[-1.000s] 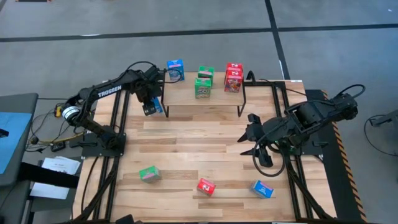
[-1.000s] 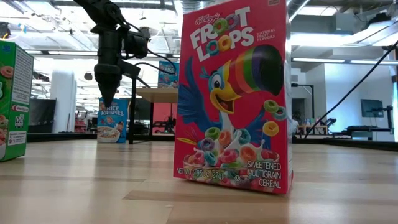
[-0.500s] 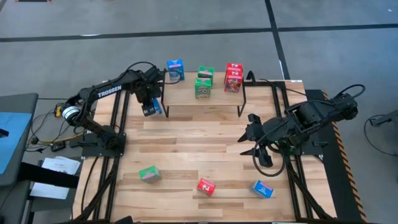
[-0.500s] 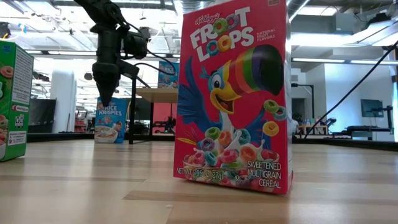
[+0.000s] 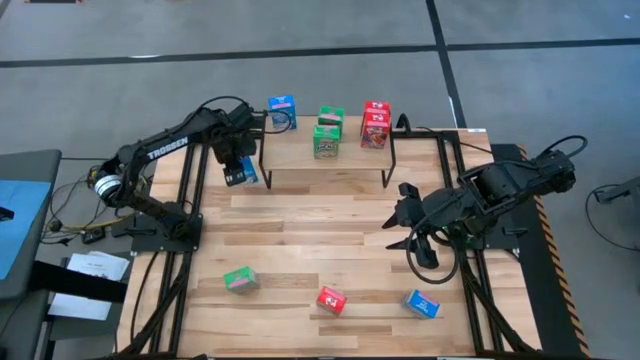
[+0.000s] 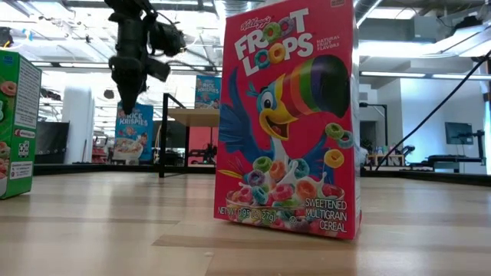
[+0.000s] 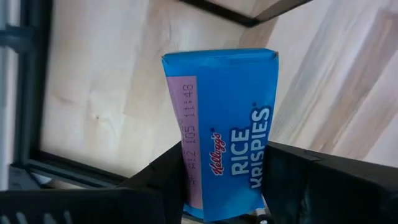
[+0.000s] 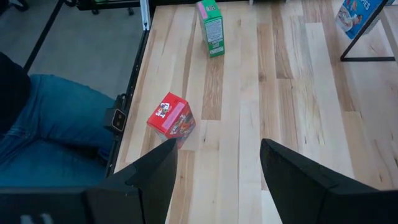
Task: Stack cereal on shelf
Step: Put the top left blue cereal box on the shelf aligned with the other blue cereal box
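My left gripper [image 5: 240, 172] is pinched on a blue box [image 7: 221, 134], holding it in the air just off the shelf's [image 5: 325, 166] left end. Its face reads Rice Krispies in white, with a pale lilac side panel carrying a printed date code; the cardboard looks square and undented. From table height the same box [image 6: 132, 132] hangs clear of the planks beside the shelf leg.

On the shelf another blue box [image 5: 282, 111] stands at the left. Green boxes [image 5: 327, 135] sit mid-board and red boxes [image 5: 375, 125] to the right, seemingly two of each, one behind the other, though from straight above I can't be sure of the count.

Near the table's front edge lie a green box [image 5: 239, 280], a red box [image 5: 331, 299] and a third blue box [image 5: 421, 303], well apart from one another.

My right gripper [image 5: 398, 215] waits with fingers spread over the table's right half, holding nothing.
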Tool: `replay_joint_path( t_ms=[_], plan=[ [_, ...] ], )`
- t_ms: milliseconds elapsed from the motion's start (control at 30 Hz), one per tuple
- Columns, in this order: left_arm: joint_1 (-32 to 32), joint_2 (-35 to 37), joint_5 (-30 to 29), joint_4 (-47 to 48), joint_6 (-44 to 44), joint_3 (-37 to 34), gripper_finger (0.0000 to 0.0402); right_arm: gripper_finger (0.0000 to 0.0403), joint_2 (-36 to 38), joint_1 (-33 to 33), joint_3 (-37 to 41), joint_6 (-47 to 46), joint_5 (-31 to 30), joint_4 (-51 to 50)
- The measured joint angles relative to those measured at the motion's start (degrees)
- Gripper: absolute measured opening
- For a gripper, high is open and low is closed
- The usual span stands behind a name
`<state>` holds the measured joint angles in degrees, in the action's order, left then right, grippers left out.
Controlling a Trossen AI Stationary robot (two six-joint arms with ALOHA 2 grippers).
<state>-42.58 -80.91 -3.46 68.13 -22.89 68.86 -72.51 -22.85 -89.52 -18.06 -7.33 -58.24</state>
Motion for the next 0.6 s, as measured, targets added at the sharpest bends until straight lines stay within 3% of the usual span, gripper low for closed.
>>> replay_joint_path(
  t_ms=[367, 600],
  plan=[
    [2.14, 7.39, -5.69, 8.23, 2.70, 6.76, 0.0151, 0.0255, 0.00, 0.00, -0.02, -0.04, 0.00, 0.00],
    [2.14, 11.87, -5.86, 9.36, 3.62, 11.83, 0.0151, 0.0255, 0.00, 0.00, -0.02, -0.04, 0.00, 0.00]
  ],
)
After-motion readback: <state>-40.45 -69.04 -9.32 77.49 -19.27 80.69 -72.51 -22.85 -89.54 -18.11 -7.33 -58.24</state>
